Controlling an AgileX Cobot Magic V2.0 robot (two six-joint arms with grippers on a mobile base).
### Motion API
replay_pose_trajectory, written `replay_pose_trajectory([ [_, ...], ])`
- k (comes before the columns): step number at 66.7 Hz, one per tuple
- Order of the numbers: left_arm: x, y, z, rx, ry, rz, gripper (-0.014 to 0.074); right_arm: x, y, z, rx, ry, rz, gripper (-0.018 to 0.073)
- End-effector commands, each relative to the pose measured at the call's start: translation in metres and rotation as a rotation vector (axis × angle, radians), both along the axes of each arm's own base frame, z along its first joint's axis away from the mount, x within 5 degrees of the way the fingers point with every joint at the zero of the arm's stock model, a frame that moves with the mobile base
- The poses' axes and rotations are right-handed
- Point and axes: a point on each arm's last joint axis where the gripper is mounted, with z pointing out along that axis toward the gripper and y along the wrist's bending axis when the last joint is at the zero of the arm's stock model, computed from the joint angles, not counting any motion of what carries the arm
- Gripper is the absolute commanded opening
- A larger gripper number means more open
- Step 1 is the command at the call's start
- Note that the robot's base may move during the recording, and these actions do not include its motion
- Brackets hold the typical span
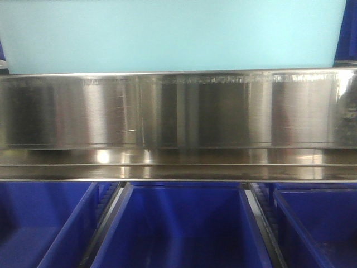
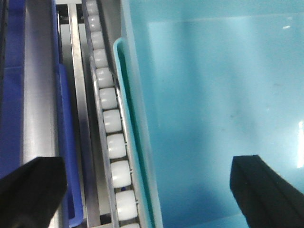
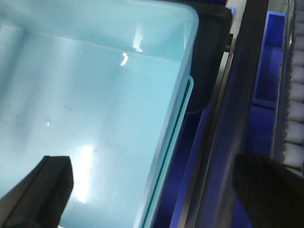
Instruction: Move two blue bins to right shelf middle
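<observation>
Two wrist-only sights: L claw (image 2: 148,161), R claw (image 3: 152,161) astride teal bin (image 2: 213,95).

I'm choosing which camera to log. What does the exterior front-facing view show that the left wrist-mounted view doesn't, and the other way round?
Only the front view: the full face of the shelf's brushed-steel front rail and three dark blue bins in a row below it. Only the left wrist view: a line of white rollers and the open left gripper straddling a bin wall. Both: the pale teal bin and dark blue plastic.
</observation>
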Motion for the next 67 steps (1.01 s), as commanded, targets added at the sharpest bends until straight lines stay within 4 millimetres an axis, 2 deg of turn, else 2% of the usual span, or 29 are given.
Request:
replay_pose_trajectory([
  [1, -0.003, 0.003, -0.001, 0.024, 0.008, 0.004, 0.0601, -0.005, -0.002, 0.002, -0.021, 0.009, 0.008, 0.0568],
  [11, -0.001, 0.003, -0.019, 0.05, 0.051, 0.007, 0.0601, -0.003, -0.002, -0.009, -0.028, 0.056, 0.002, 0.0568],
  [32, -0.001, -0.002, -0.084, 0.019, 0.199, -0.001, 0.0601, -0.001, 0.012, -0.076, 0.058, 0.253, 0.014, 0.0568],
  [39, -0.002, -0.002, -0.094, 0.021, 0.222, -0.001, 0.0601, -0.003, 0.02, -0.092, 0.057, 0.266, 0.025, 0.0568],
  [45, -0.002, -0.002, -0.094, 0.022, 0.224, -0.001, 0.0594, -0.005, 0.027, -0.099, 0.056, 0.263, 0.041, 0.0534],
  [52, -0.001, -0.002, -0.094, 0.018, 0.209, 0.0, 0.051, -0.006, 0.032, -0.101, 0.062, 0.243, 0.051, 0.0392],
  [54, 0.0, -0.003, -0.093, 0.016, 0.202, 0.0, 0.0461, -0.005, 0.033, -0.101, 0.063, 0.238, 0.052, 0.0312],
  [60, 0.001, -0.003, -0.093, 0.006, 0.19, 0.001, 0.0279, -0.005, 0.033, -0.101, 0.066, 0.233, 0.05, 0.0106],
  [63, 0.0, -0.003, -0.093, 0.006, 0.191, 0.001, 0.0141, -0.005, 0.033, -0.101, 0.066, 0.233, 0.05, -0.0006],
  [65, 0.0, -0.003, -0.093, 0.004, 0.191, 0.001, 0.0081, -0.005, 0.033, -0.101, 0.066, 0.233, 0.05, -0.0077],
  [66, 0.0, -0.003, -0.093, 0.004, 0.191, 0.001, 0.002, -0.005, 0.033, -0.101, 0.066, 0.233, 0.05, -0.0127],
  [67, 0.0, -0.003, -0.093, 0.005, 0.194, 0.001, -0.0019, -0.005, 0.033, -0.101, 0.066, 0.233, 0.05, -0.0142],
])
